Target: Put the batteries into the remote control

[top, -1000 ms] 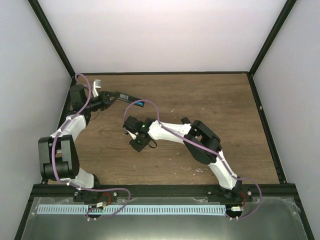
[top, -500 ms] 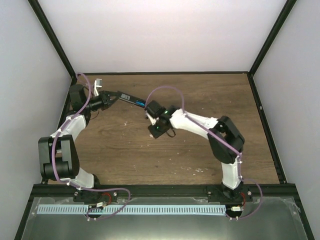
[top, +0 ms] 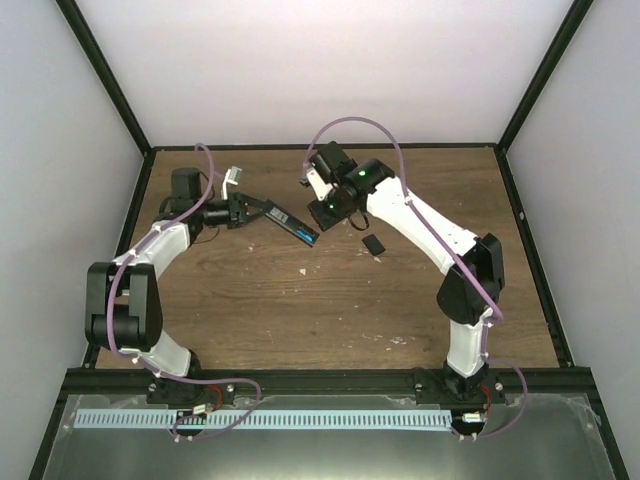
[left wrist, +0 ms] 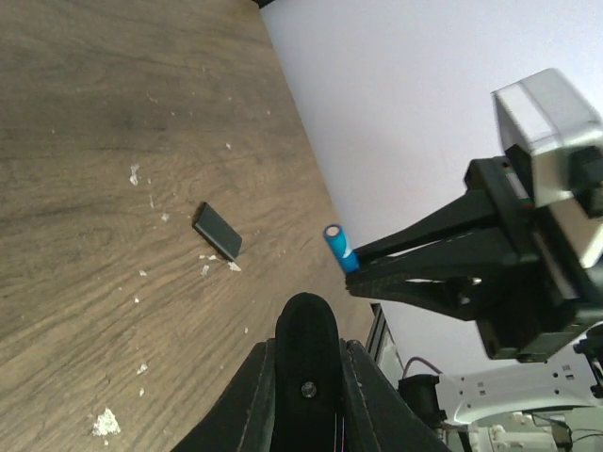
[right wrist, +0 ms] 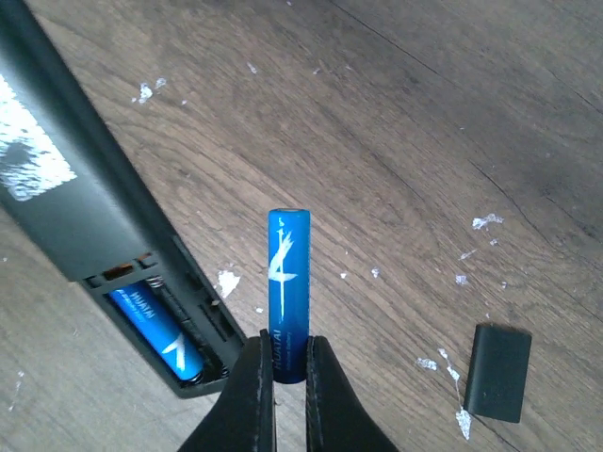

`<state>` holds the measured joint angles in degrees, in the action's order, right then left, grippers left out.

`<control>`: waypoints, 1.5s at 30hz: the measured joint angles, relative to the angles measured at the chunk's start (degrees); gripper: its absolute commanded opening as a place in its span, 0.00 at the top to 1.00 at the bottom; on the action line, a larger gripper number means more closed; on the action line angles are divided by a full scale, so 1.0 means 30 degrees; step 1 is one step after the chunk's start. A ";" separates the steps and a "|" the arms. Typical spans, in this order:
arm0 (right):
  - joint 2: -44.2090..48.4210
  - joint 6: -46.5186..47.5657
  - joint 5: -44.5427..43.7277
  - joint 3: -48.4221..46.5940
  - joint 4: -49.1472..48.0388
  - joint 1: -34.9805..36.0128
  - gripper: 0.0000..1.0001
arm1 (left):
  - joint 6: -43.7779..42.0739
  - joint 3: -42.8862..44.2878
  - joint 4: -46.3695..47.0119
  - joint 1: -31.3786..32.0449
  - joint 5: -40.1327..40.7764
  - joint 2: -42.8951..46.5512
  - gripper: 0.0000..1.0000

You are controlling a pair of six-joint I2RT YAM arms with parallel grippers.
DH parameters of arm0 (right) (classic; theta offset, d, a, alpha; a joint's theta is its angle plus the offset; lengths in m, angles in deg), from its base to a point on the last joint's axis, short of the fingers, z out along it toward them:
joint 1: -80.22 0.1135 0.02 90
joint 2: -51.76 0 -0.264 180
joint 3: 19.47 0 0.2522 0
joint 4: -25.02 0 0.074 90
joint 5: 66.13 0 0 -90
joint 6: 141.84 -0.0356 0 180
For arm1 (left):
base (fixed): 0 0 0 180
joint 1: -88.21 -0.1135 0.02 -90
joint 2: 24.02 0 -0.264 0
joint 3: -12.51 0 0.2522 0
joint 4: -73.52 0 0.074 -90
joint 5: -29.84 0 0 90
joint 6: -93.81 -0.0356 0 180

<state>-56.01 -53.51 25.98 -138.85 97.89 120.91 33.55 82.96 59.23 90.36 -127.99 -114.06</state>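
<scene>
One battery (right wrist: 155, 325) lies inside the opened remote (right wrist: 66, 188); the right gripper (right wrist: 287, 377) pinches a second battery (right wrist: 288, 282), and the left gripper (left wrist: 306, 367) clamps the remote.

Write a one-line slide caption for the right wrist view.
Right gripper holds a blue battery beside the remote control, whose open compartment contains the other battery.

Black remote (right wrist: 75, 217) aloft, one blue battery (right wrist: 155, 325) inside, second battery (right wrist: 288, 292) just beside.
</scene>
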 measured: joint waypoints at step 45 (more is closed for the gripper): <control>-0.0146 0.2259 0.3577 0.0772 0.2987 0.0044 0.95 | -0.0080 -0.0335 0.0262 0.1209 -0.0641 -0.0576 1.00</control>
<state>-56.44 -46.73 36.71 -136.53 106.85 121.04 33.31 81.95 60.01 93.99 -129.91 -115.79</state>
